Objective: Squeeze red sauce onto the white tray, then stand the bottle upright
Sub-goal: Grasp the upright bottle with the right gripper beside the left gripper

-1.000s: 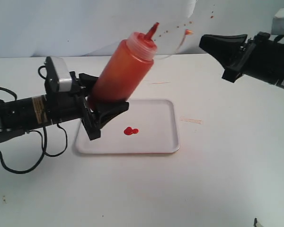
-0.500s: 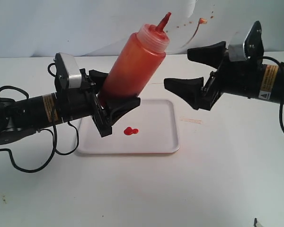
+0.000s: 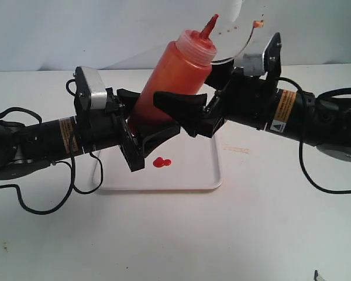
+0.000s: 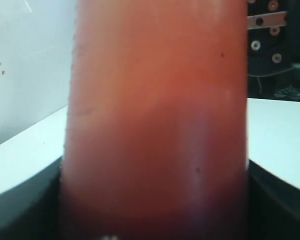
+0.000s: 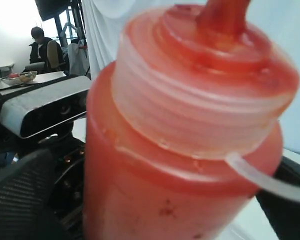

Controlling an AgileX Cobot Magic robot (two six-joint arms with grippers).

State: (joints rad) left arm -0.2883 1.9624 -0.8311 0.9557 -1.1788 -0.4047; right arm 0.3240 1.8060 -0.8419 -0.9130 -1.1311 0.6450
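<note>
Swinging in from three o'clock, the right gripper (image 3: 172,79) now straddles the translucent orange-red plastic squeeze bottle (image 3: 176,73), jaws wide apart. Below, the flat white rectangular plastic tray (image 3: 190,171) has open table (image 3: 251,234) past its six o'clock edge. The left gripper (image 3: 149,117) clamps the tilted bottle's base. A glossy red sauce blob (image 3: 161,162) lies in the tray.
</note>
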